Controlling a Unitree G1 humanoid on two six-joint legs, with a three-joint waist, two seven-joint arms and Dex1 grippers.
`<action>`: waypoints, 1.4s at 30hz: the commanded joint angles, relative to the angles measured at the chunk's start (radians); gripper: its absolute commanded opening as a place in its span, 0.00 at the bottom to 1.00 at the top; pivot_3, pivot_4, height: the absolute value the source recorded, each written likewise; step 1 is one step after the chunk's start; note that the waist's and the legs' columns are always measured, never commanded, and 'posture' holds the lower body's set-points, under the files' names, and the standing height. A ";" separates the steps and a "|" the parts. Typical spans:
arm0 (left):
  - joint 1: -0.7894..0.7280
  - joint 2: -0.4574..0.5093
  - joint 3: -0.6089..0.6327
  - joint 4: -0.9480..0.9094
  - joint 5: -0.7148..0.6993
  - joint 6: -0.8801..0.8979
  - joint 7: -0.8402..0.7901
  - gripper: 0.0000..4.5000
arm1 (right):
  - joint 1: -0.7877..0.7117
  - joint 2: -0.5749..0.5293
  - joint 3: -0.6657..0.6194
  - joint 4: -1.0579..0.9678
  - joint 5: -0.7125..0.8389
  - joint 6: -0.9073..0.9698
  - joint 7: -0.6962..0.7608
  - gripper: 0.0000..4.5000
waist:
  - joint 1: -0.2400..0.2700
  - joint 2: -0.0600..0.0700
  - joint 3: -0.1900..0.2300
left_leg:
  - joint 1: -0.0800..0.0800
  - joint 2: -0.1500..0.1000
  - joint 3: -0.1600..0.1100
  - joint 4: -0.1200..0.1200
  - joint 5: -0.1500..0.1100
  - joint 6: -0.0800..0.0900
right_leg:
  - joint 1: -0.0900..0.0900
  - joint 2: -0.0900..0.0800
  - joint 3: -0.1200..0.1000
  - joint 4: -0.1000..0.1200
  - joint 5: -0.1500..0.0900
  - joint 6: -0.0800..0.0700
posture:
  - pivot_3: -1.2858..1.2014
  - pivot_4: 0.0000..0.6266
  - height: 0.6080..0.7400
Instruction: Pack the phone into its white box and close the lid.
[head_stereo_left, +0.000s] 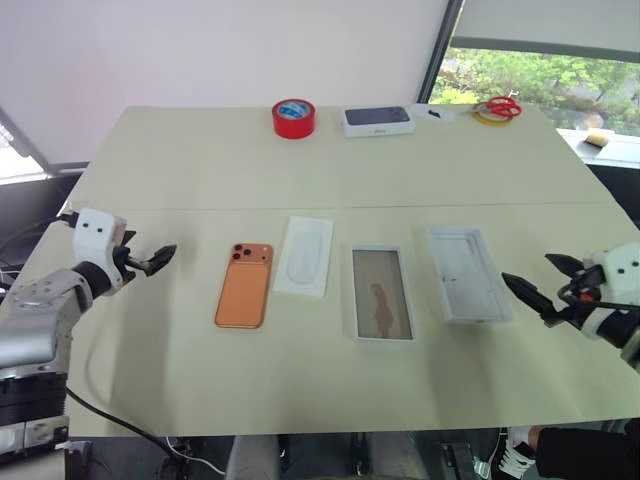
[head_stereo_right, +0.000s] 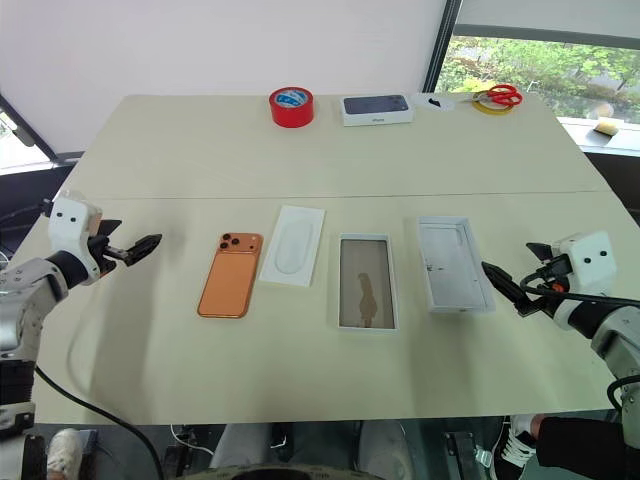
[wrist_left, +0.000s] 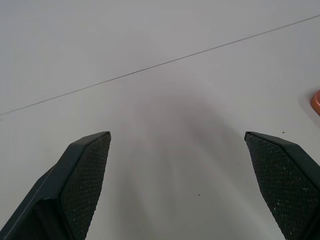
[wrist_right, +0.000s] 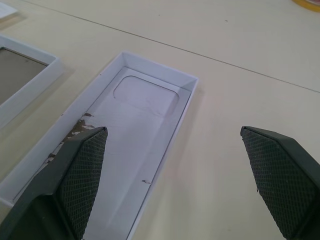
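The table (head_stereo_left: 150, 390) is wide and pale, with a thin seam across its middle. A broad bare strip runs along the near edge, and there is bare surface at both side edges.

At the left edge the left gripper (head_stereo_left: 165, 254) hangs above the table, its two black fingers (wrist_left: 85, 175) spread wide with nothing between them. The phone (head_stereo_left: 245, 284), orange and lying with its back up, is to the right of these fingers, with a stretch of bare table between; it touches nothing. Just beside it lies a flat white insert (head_stereo_left: 304, 256) with an oval recess. Next comes the white box (head_stereo_left: 382, 294), open, with a brownish-grey inside, and then the lid (head_stereo_left: 466, 274), lying with its pale inside up. These four things lie in one row, each apart from the next.

The right gripper (head_stereo_left: 528, 289) is at the right edge, fingers (wrist_right: 82, 170) also spread wide and empty; its left finger tip is just beside the near right corner of the lid.

Along the far edge I count one roll of red tape (head_stereo_left: 294, 118), one white box with a dark top (head_stereo_left: 378, 120), and one pair of red scissors (head_stereo_left: 498, 107).
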 joint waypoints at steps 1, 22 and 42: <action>-0.003 0.002 0.011 -0.042 -0.017 0.005 0.002 1.00 | 0.004 -0.007 -0.020 -0.047 0.017 0.005 0.000 0.99 | 0.000 0.000 0.000 | 0.000 0.000 0.000 0.000 0.000 0.000 | 0.000 0.000 0.000 0.000 0.000 0.000 | 0.52 0.24 0.93; -0.135 -0.221 -0.320 -0.427 -0.157 0.354 0.020 1.00 | -0.135 -0.008 0.145 -0.233 0.061 0.134 -0.090 0.99 | 0.005 -0.001 0.000 | 0.000 0.000 0.000 0.001 0.000 0.000 | 0.001 0.000 0.001 0.000 0.000 0.000 | 0.52 0.24 0.93; -0.532 -0.533 -0.226 -0.214 -0.135 1.108 0.425 1.00 | -0.092 -0.004 0.222 -0.360 0.078 0.205 -0.126 0.99 | 0.020 -0.005 0.003 | 0.000 -0.001 -0.007 0.003 0.001 -0.002 | 0.002 0.001 0.000 0.000 0.000 0.001 | 0.52 0.24 0.93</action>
